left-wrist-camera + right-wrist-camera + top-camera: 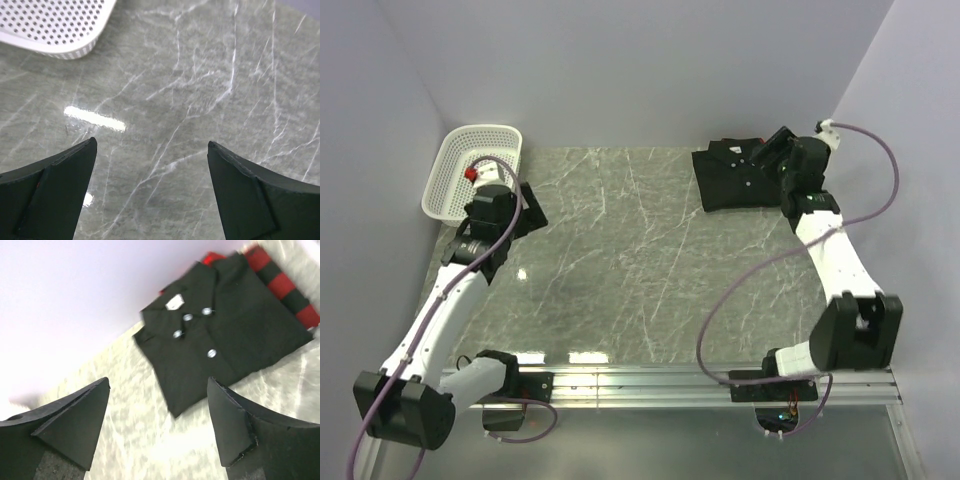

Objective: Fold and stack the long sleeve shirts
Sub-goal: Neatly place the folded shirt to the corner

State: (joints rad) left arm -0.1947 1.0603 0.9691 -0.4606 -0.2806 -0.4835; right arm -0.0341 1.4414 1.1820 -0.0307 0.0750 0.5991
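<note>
The black long sleeve shirt lies folded at the back right of the table, collar toward the back wall. In the right wrist view the black shirt shows pale buttons and rests on the folded red-and-black plaid shirt, whose edge sticks out on the far side. My right gripper hovers over the stack's right side; its jaws stand open with nothing between them. My left gripper is at the table's left, next to the basket, and is open over bare marble.
A white mesh basket stands at the back left corner, its rim just beyond the left gripper. Lilac walls close the back and both sides. A purple cable loops from the right arm over the table's right part.
</note>
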